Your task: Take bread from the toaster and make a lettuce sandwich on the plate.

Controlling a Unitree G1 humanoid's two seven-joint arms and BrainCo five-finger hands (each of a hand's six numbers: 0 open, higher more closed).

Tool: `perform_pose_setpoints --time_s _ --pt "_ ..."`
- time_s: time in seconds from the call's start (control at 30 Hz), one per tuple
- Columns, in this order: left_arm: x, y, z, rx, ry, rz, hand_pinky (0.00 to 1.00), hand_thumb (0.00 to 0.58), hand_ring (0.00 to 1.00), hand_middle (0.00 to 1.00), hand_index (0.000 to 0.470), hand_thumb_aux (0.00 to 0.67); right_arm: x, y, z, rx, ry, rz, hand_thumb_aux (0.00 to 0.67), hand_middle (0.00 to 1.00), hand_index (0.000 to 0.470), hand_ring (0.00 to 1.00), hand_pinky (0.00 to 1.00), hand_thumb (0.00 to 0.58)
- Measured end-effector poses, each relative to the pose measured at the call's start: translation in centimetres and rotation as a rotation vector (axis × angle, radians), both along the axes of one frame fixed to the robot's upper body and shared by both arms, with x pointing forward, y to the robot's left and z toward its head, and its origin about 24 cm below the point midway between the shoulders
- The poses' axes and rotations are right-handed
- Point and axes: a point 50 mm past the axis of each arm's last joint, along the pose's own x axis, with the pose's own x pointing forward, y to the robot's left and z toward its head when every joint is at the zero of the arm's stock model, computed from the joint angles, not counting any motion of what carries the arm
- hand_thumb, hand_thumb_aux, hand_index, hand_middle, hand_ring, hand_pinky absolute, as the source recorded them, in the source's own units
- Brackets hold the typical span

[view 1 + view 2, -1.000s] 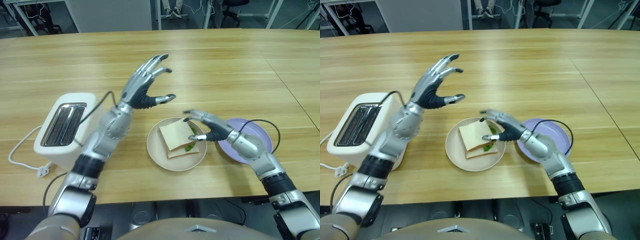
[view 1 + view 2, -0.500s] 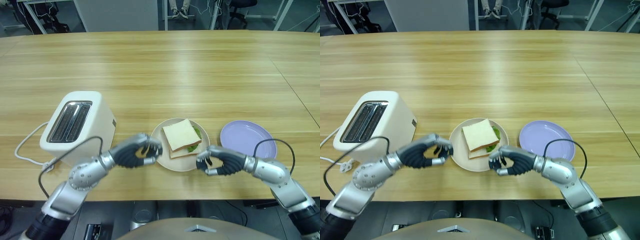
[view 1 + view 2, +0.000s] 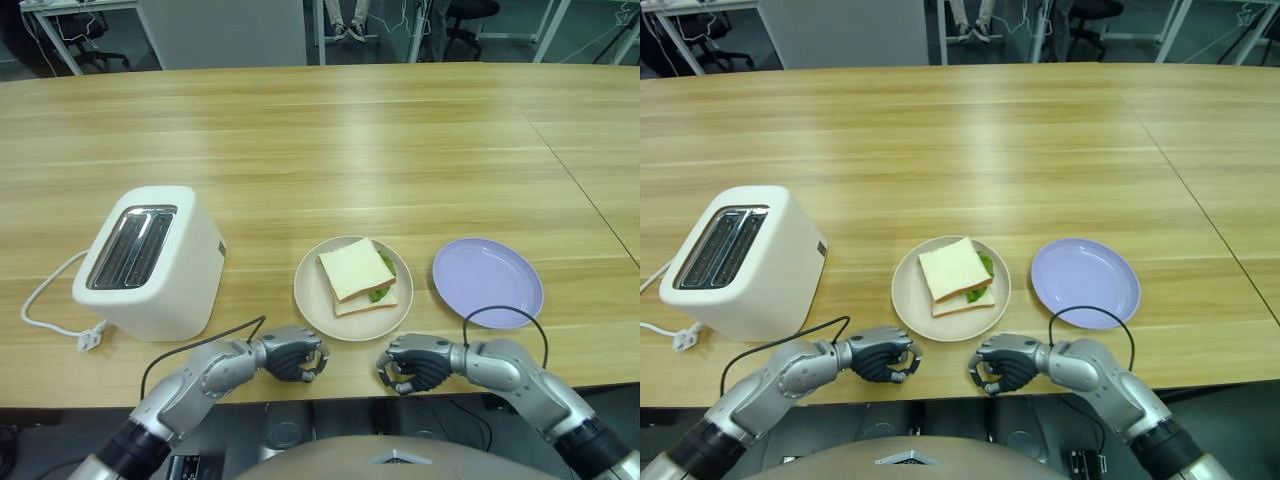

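A sandwich of two white bread slices with green lettuce peeking out between them lies on the beige plate at the table's front middle. The white toaster stands to the plate's left, its two slots dark. My left hand rests curled near the table's front edge, just in front of the plate and to its left. My right hand is curled the same way in front of the plate and to its right. Both hold nothing.
A purple plate lies bare to the right of the sandwich. The toaster's white cord and plug trail along the table's left front. Black cables loop from both wrists. The wide wooden table stretches behind.
Both hands have drawn back from the plate toward the table's front edge, staying curled. A second ago the left hand was raised with spread fingers and the right touched the sandwich.
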Motion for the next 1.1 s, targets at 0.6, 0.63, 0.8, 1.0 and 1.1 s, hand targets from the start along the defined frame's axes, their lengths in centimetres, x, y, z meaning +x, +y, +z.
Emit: perform_pose_setpoints --time_s 0.6,0.63,0.8,1.0,1.1 --pt "15.5 0.8 0.9 0.364 -0.447 0.252 1.00 0.580 1.00 1.00 0.460 0.670 16.1 3.9 0.9 -0.178 -0.631 -0.272 0.670 0.98 0.460 0.98 0.98 0.580" --pt "15.9 0.9 0.9 0.370 -0.454 0.267 1.00 0.580 1.00 1.00 0.460 0.670 16.6 3.9 1.2 -0.183 -0.664 -0.293 0.670 0.98 0.460 0.98 0.98 0.580" --pt "16.4 0.9 1.5 0.319 -0.493 0.278 1.00 0.580 1.00 1.00 0.460 0.670 17.1 3.6 1.5 -0.161 -0.692 -0.306 0.670 0.80 0.460 0.80 0.80 0.580" --pt "13.1 1.5 2.5 -0.084 -0.447 0.403 0.36 0.000 0.36 0.36 0.000 0.000 15.5 1.2 2.2 0.111 -0.586 -0.389 0.657 0.40 0.451 0.40 0.40 0.580" --pt "9.7 2.0 4.3 -0.464 -0.377 0.540 0.00 0.000 0.00 0.00 0.000 0.000 13.0 0.2 5.0 0.489 -0.453 -0.493 0.000 0.00 0.000 0.00 0.00 0.000"
